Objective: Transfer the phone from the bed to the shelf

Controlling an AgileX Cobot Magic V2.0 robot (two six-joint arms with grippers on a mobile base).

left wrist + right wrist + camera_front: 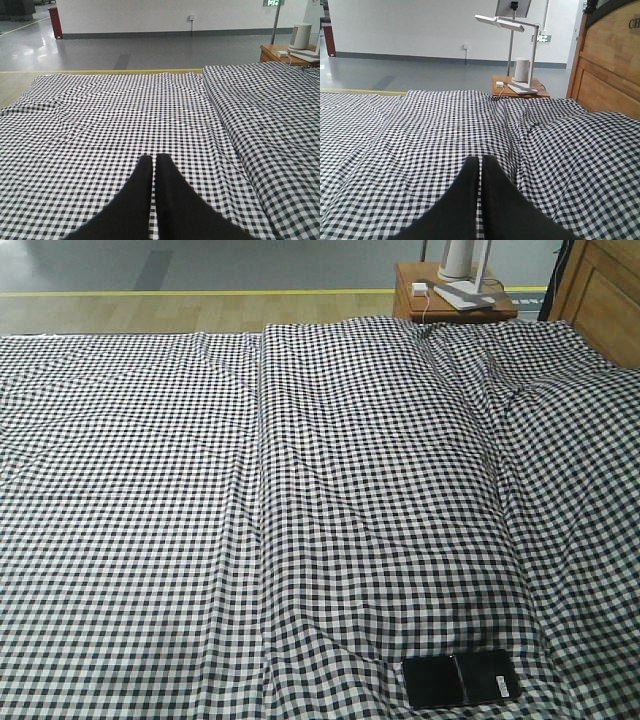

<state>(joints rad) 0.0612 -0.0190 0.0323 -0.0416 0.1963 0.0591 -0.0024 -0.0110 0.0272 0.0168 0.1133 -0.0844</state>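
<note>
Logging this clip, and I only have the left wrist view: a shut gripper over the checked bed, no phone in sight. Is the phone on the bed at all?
Observer: Yes. In the front view the phone lies flat on the bed, near the bottom edge of the frame and right of centre.
Operator: Is either gripper touching it?
Observer: No. The right wrist view shows the right gripper shut above the bed, with no phone near it.
Operator: Any shelf visible?
Observer: None I can identify. The right wrist view only adds a wooden headboard at the right end of the bed.
</note>
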